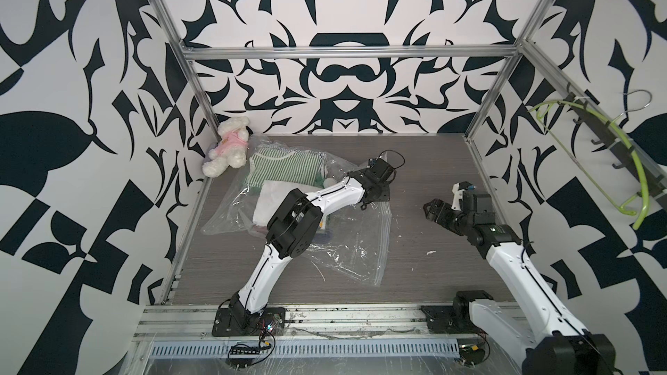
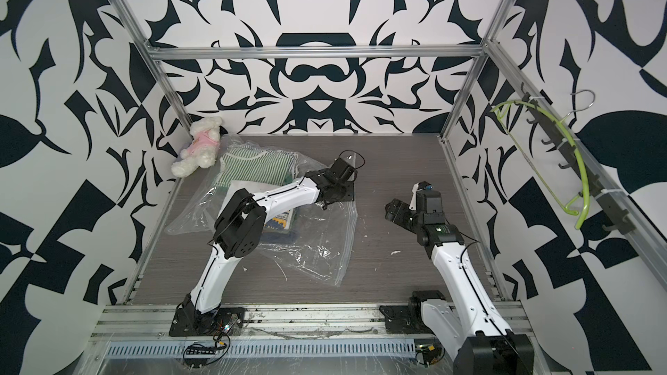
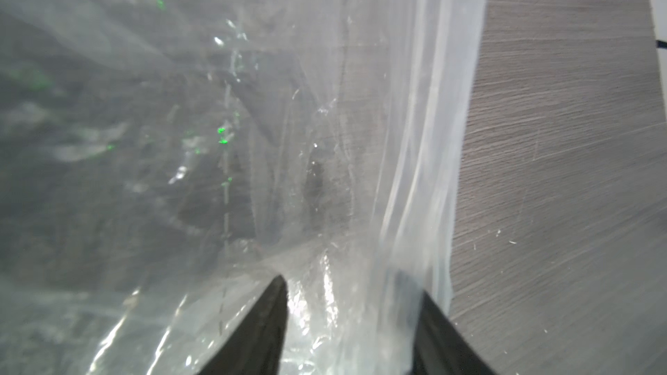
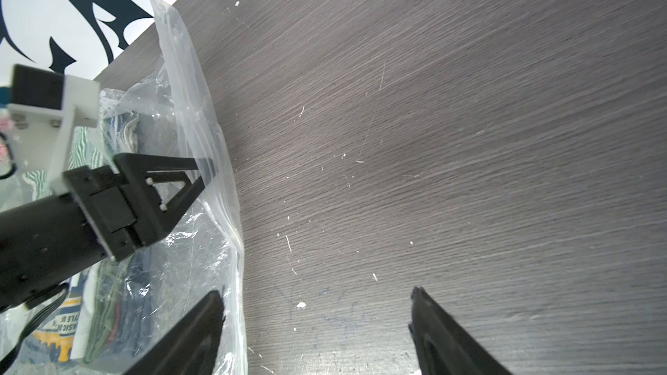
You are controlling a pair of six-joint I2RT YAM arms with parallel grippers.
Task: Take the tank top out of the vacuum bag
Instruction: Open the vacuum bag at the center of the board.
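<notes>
The vacuum bag [image 1: 346, 257] lies flat on the table [image 1: 451, 160], left of centre, with folded clothing inside and a green-striped garment [image 1: 285, 167] at its far end. A blue-and-yellow printed item [image 4: 59, 330] in the bag bears lettering that is cut off and not legible. Left gripper [image 3: 353, 283]: jaws part-way apart astride the zip-seal strip [image 3: 426, 138], nothing clamped. Right gripper [image 4: 317, 292]: jaws wide, empty, over bare table beside the bag.

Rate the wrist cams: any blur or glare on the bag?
Left wrist: bag fills most of the view, soft and milky, white glare streaks near the left gripper, green specks; table grain is sharper. Right wrist: table grain and bag edge crisp, light even, right gripper soft-edged.
</notes>
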